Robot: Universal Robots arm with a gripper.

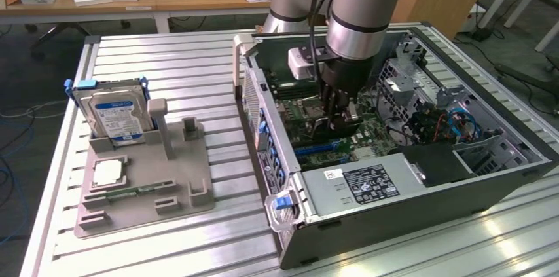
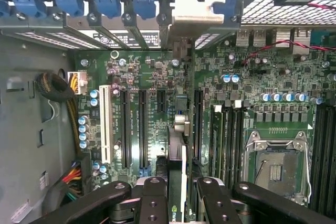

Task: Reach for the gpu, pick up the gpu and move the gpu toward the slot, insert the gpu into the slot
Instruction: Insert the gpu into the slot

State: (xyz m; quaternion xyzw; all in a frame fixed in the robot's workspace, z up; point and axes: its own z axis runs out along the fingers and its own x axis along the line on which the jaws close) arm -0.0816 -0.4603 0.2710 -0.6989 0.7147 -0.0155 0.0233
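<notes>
I have the gripper [image 2: 176, 195] down inside the open computer case [image 1: 489, 185], its jaws closed on the gpu [image 2: 177, 182], which hangs edge-on between the fingers just above the motherboard [image 2: 252, 77]. I judge this the insertion step: the card sits over the slot [image 2: 185, 129] among the expansion connectors. What it calls for is keeping the card's edge square along that strip and its bracket aligned with the rear opening

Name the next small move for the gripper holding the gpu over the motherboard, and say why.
Probably a slow, straight push down into the case. In the wrist view the gripper holds the gpu on edge, its silver bracket at the case's rear wall, and the card runs along the slot. Whether it is seated cannot be told, so ease down gently.
</notes>
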